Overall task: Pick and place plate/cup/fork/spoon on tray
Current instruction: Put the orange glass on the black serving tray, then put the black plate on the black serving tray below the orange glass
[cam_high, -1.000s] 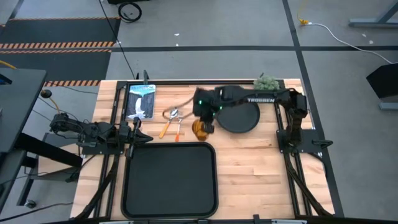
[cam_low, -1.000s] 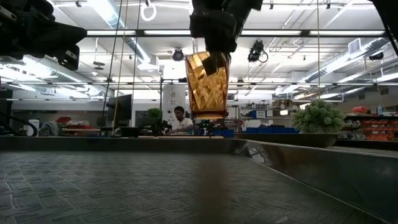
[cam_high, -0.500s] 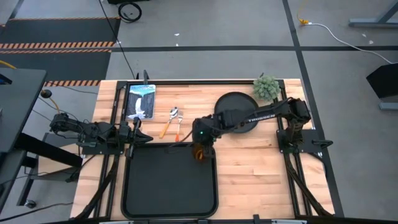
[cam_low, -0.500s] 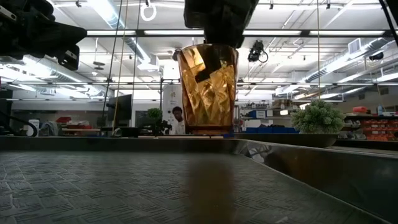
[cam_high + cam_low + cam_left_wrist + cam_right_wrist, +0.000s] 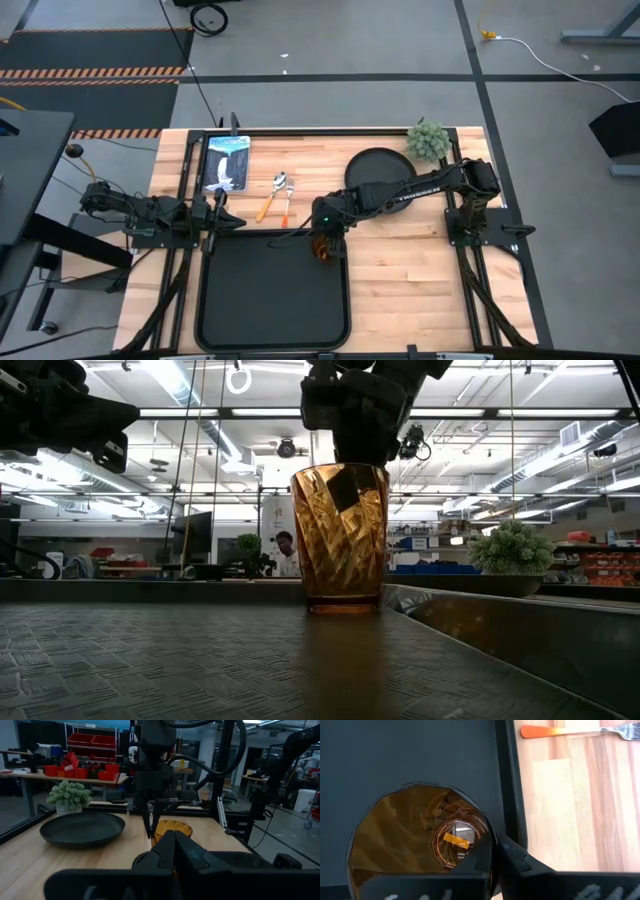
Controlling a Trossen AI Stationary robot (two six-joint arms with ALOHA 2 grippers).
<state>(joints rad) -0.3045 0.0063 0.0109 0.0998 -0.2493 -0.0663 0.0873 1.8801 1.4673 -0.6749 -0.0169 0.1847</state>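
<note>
The amber cup (image 5: 322, 248) stands upright on the black tray (image 5: 270, 310), in its far right corner; it also shows in the low view (image 5: 340, 540). My right gripper (image 5: 322, 236) is above the cup, shut on its rim. The round black plate (image 5: 380, 178) lies on the wood at the far right. The fork (image 5: 287, 208) and the spoon (image 5: 272, 196) lie side by side on the wood beyond the tray. My left gripper (image 5: 226, 212) waits shut at the tray's far left corner. My right gripper holds the cup by its rim (image 5: 487, 837), on the side next to the tray's far rim. One finger (image 5: 340, 490) is inside the cup and the other outside. The fingers point down from above. The cup is upright, its base (image 5: 342, 606) on the tray floor.
A green fuzzy plant (image 5: 428, 140) stands at the table's far right corner behind the plate. A blue and white card (image 5: 226, 162) lies at the far left. The tray's raised rim (image 5: 507, 785) runs close beside the cup. A person sits in the room far behind.
My right gripper has carried the cup from beside the plate toward the table's near edge, over the tray's far right corner. It has then gone down, and the cup, still upright, has come from hanging clear to standing on the tray floor.
</note>
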